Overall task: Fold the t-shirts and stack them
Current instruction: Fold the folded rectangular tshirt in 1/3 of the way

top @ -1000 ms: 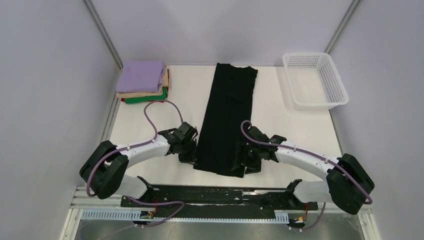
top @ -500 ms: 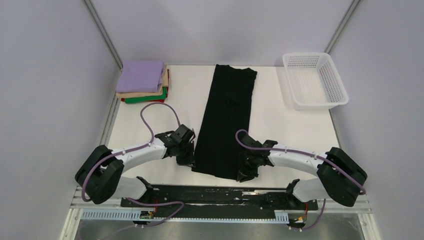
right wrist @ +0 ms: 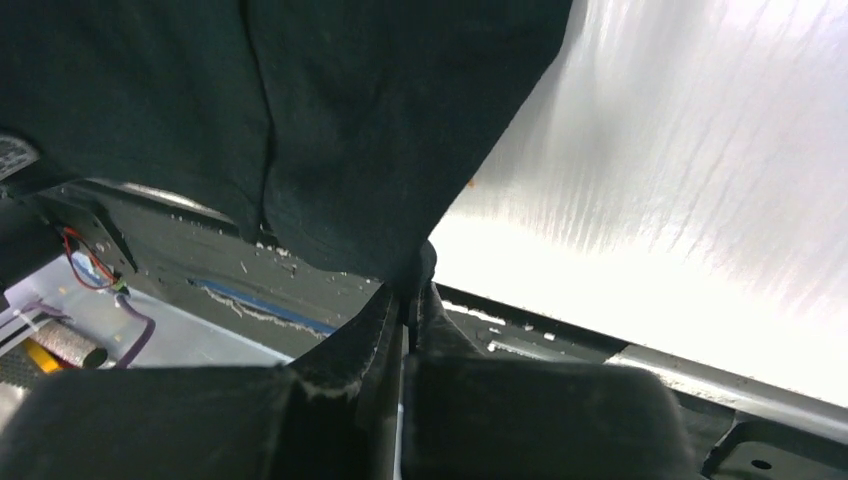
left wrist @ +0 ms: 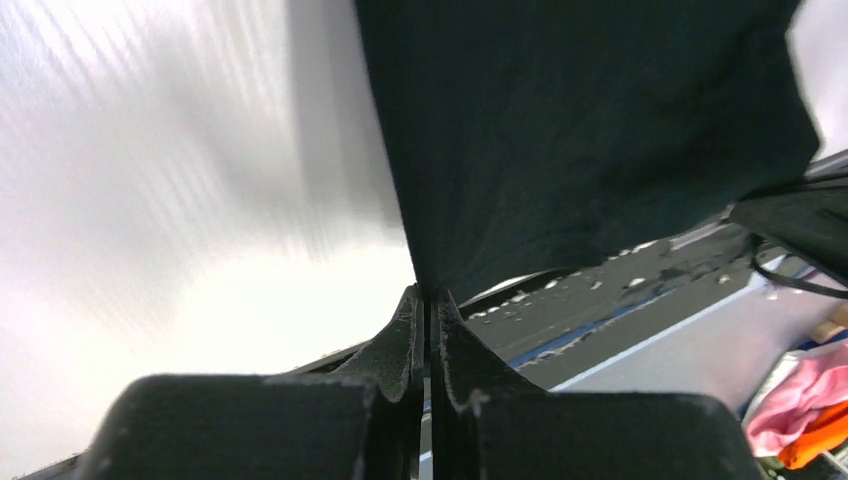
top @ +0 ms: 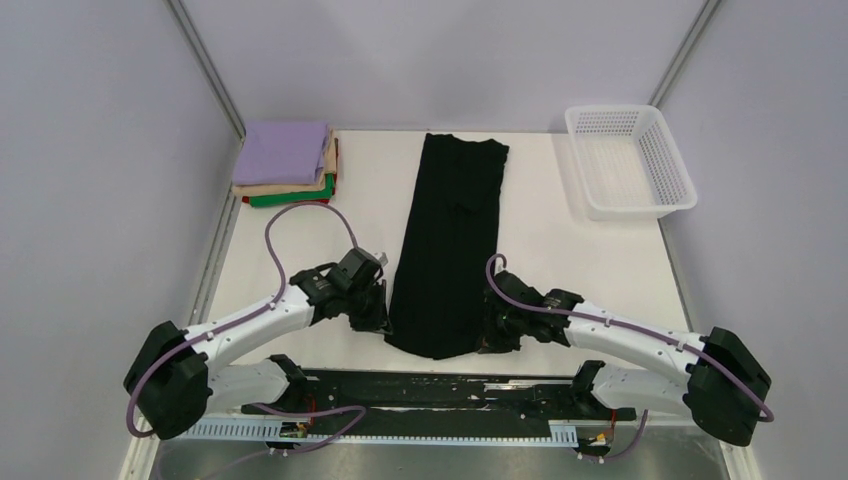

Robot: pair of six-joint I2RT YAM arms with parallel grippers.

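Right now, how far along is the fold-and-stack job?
Done: folded tees stacked at the far-left corner, lavender on top. In hand: the black t-shirt lies as a long strip; left claw and right claw are each shut on a near corner. Left: probably fold it crosswise and add it to the stack.

shirt centre, folded stack far left, basket far right

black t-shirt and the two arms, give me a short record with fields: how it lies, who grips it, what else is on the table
black t-shirt: folded into a long strip, lying lengthwise down the middle of the table
left gripper: jaws shut on its near left corner
right gripper: jaws shut on its near right corner
folded stack: far left corner, lavender on top
basket: white mesh, far right corner
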